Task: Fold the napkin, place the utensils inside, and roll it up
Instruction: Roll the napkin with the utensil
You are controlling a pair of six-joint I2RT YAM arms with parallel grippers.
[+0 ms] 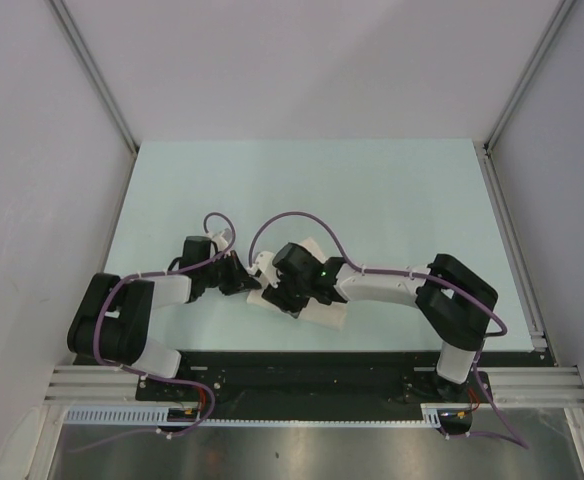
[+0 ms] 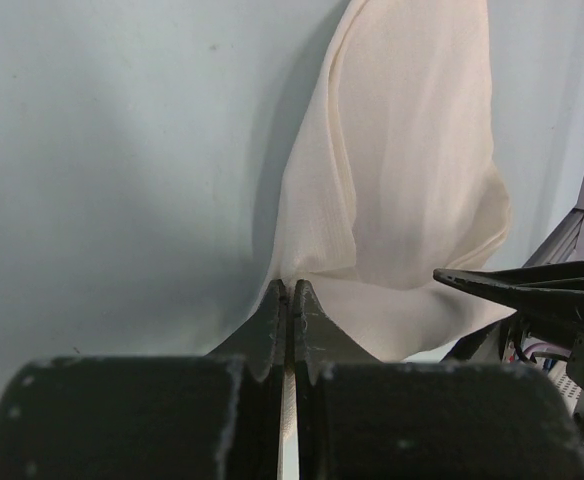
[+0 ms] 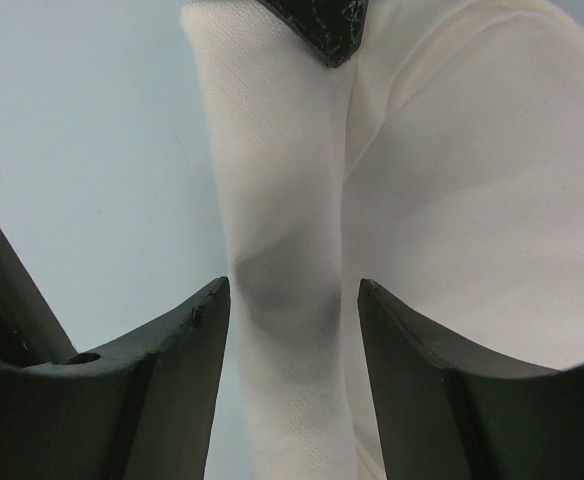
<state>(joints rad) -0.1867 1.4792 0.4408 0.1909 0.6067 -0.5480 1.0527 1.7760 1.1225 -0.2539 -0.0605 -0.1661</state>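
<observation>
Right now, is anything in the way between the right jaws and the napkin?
No, nothing visible. A fold of the napkin lies right between the open right jaws. The left jaws pinch its far end, out of the way.

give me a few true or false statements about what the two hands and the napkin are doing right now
1. The left hand is shut, pinching the napkin at its edge. True.
2. The right hand is clamped shut on the napkin. False: its jaws stand apart on either side of a raised fold of the cloth.
3. The napkin lies flat and fully spread on the table. False: it is bunched and folded between the two hands.
4. Both hands are close together over the near half of the table. True.
</observation>
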